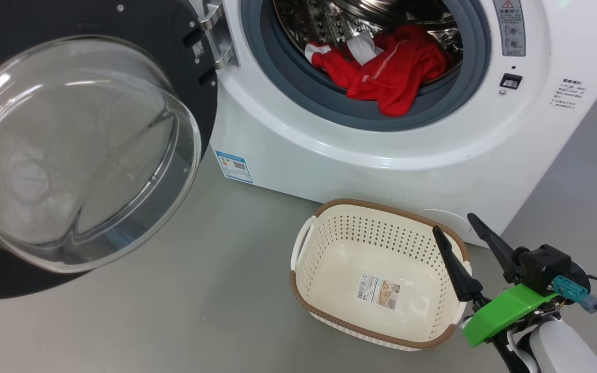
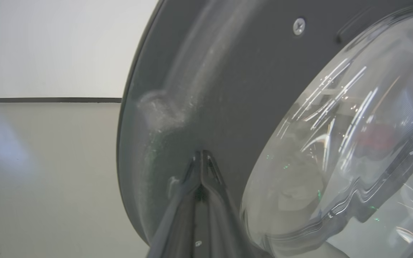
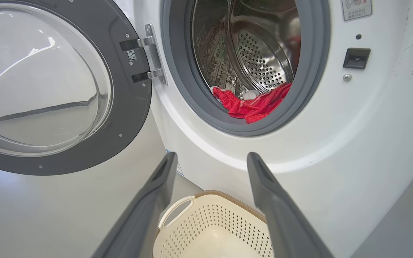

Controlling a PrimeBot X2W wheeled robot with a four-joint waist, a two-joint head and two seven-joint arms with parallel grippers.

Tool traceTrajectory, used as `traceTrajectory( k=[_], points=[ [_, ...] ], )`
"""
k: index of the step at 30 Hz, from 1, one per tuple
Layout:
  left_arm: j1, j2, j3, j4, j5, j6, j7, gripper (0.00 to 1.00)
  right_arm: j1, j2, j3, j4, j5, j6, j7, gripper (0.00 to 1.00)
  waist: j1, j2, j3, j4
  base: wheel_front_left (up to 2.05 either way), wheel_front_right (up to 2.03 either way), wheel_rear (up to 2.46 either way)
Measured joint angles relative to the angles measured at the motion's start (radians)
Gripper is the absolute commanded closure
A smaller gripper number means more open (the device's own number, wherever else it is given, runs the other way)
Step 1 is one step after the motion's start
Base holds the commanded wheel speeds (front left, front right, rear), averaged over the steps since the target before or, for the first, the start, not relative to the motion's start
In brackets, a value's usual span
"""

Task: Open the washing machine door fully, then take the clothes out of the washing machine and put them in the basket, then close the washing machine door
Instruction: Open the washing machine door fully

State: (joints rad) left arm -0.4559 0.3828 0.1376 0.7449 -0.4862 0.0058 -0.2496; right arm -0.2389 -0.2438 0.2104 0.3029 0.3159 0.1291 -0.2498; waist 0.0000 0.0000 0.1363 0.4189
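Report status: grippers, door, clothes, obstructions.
Left gripper shut, at door rim. Right gripper open, by basket. Door open wide; clothes in drum, none in basket. No obstruction seen.

We see the door [image 1: 83, 155] swung wide open to the left on its hinge: black rim, clear bowl window bulging out. The washer [image 1: 329, 166] is white with a grey gasket, the steel drum exposed and a blue label low on the front. The clothes [image 1: 392, 70] sit in the drum mouth, red with white trim plus some white fabric, one red fold draped over the gasket's lower lip. The basket [image 1: 381, 228] stands upright on the floor [image 1: 200, 311] just in front of the washer: cream, perforated, brown rim, white handles, sticker on its bottom.
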Motion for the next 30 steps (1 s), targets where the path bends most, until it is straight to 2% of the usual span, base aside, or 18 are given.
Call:
traceTrajectory(
  k=[14,15,16,17,18,20,21,30],
  points=[
    [0.016,-0.051,0.064,-0.042,0.072,-0.047,0.000,0.99,-0.007,0.001,0.001,0.000,0.000,0.000,0.000,0.00,0.0000,0.0000,-0.012,0.009,0.00,0.00,0.00],
    [0.025,-0.055,0.067,-0.048,0.077,-0.048,-0.002,0.87,-0.007,0.001,0.001,0.001,0.000,0.000,0.000,0.00,0.0000,0.0000,-0.014,0.010,0.00,0.00,0.00],
    [0.036,-0.061,0.071,-0.056,0.082,-0.054,-0.003,0.82,-0.007,0.001,0.001,0.000,0.000,0.000,0.000,0.00,-0.0001,0.0000,-0.016,0.011,0.00,0.00,0.00],
    [0.046,-0.068,0.075,-0.065,0.088,-0.056,-0.003,0.69,-0.007,0.001,0.001,0.000,0.000,0.000,0.000,0.00,0.0000,0.0000,-0.018,0.012,0.00,0.00,0.00],
    [0.058,-0.076,0.078,-0.072,0.091,-0.056,-0.003,0.53,-0.007,0.001,0.001,0.000,0.000,0.000,0.000,0.00,-0.0001,0.0000,-0.020,0.013,0.00,0.00,0.00],
    [0.077,-0.091,0.087,-0.093,0.098,-0.063,-0.003,0.05,-0.007,0.001,0.001,0.000,0.000,0.000,0.000,0.00,0.0000,0.0000,-0.024,0.016,0.00,0.00,0.00],
    [0.085,-0.098,0.089,-0.102,0.101,-0.065,-0.003,0.00,-0.007,0.001,0.001,0.000,0.000,0.000,0.000,0.00,-0.0001,0.0000,-0.026,0.018,0.00,0.00,0.00],
    [0.207,-0.197,0.101,-0.245,0.161,-0.101,-0.003,0.00,0.013,0.004,-0.014,-0.014,0.000,0.000,0.000,0.00,0.0000,0.0000,-0.042,0.014,0.00,0.00,0.00]
  ],
)
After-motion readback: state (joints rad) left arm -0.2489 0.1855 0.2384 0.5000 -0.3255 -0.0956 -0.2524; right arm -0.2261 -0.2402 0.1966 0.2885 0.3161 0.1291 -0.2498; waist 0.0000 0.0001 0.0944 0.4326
